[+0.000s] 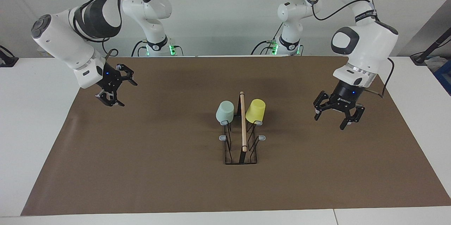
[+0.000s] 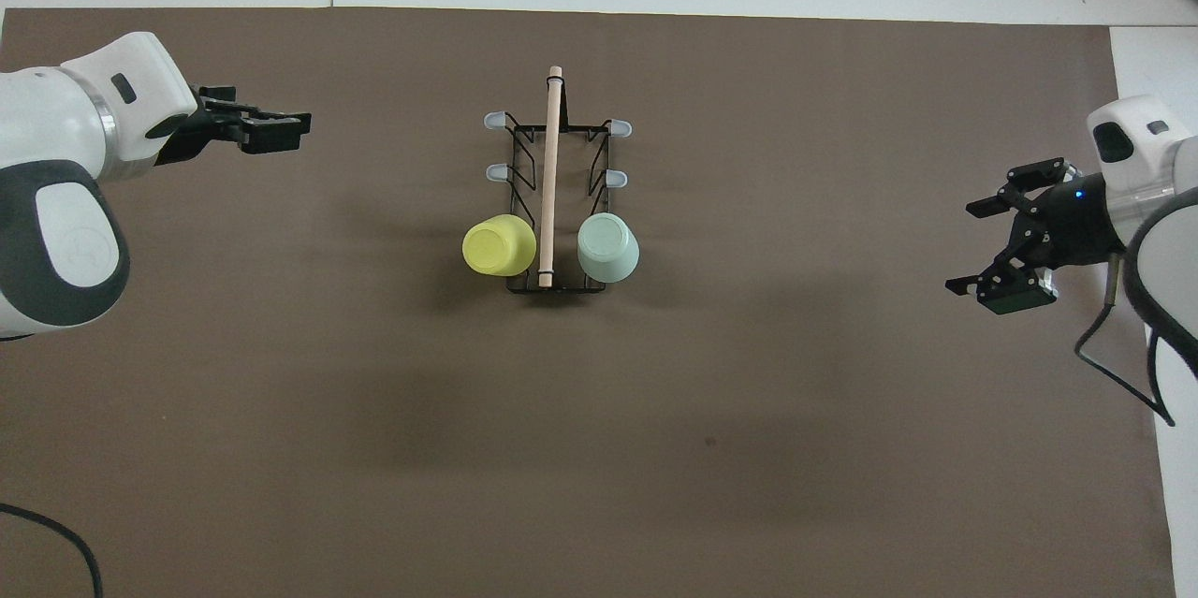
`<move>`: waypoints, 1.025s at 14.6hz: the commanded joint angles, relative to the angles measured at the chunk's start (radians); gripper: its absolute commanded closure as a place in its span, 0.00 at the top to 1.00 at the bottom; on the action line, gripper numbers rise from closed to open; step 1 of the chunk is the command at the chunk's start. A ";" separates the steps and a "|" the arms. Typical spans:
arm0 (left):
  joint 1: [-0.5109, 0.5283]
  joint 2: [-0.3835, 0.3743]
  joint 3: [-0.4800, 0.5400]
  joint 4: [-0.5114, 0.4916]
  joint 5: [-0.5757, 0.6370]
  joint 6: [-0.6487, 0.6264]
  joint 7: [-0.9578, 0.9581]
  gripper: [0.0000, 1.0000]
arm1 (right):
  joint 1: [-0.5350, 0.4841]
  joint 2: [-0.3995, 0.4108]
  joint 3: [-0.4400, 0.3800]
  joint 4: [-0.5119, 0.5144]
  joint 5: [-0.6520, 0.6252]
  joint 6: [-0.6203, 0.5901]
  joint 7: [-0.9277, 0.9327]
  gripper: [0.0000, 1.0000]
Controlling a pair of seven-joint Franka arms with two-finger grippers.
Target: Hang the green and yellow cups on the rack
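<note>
The black wire rack with its wooden rod stands mid-table. The pale green cup hangs upside down on a prong at the rack's end nearest the robots, on the right arm's side. Across the rod, the yellow cup hangs the same way on the left arm's side. My left gripper hovers open and holds nothing, well off toward the left arm's end. My right gripper is open with nothing in it, raised toward the right arm's end.
A brown mat covers the white table. Several grey-tipped prongs of the rack carry nothing. A cable loops off the right wrist.
</note>
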 commanded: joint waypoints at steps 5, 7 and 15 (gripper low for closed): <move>0.005 -0.130 0.007 -0.014 0.222 -0.290 -0.222 1.00 | 0.000 -0.024 0.007 0.028 -0.054 -0.077 0.541 1.00; 0.003 -0.152 0.007 -0.011 0.243 -0.325 -0.273 1.00 | 0.000 -0.027 0.008 0.061 -0.102 -0.152 0.690 1.00; -0.239 -0.189 0.265 0.120 0.244 -0.627 -0.313 1.00 | 0.007 -0.027 0.021 0.288 -0.261 -0.436 0.807 1.00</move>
